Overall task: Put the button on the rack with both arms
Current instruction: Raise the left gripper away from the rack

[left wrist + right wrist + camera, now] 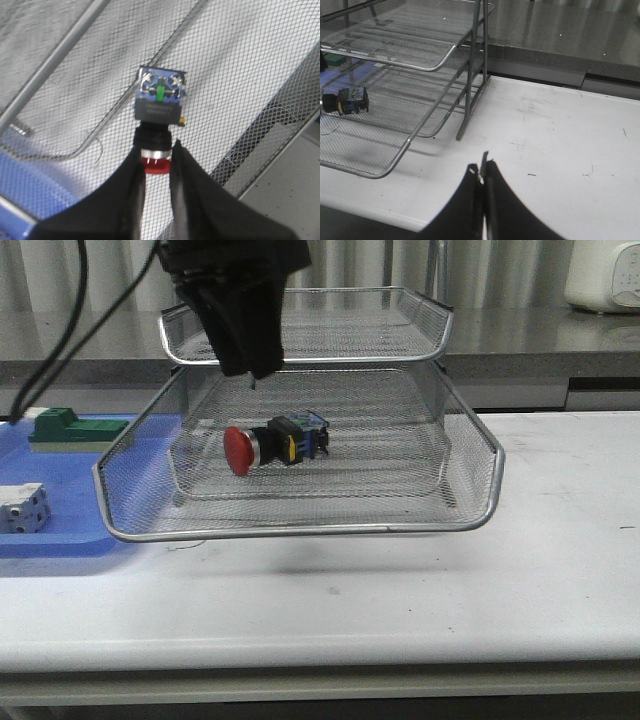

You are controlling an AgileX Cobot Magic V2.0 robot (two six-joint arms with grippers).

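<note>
While button lies mid-rack, rims stand well apart.

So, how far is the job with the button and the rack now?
Nearly finished. The button already lies on its side on a mesh tier of the rack. In the left wrist view the left claw is open, its fingers on either side of the red head. The right claw is shut and empty over the table. Left: pull the left arm away.

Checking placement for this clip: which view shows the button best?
The front view: the whole button lies on its side on the rack. The left wrist view is closer, but the left hand hides part of its red head. The right wrist view shows it small, at the edge.
</note>
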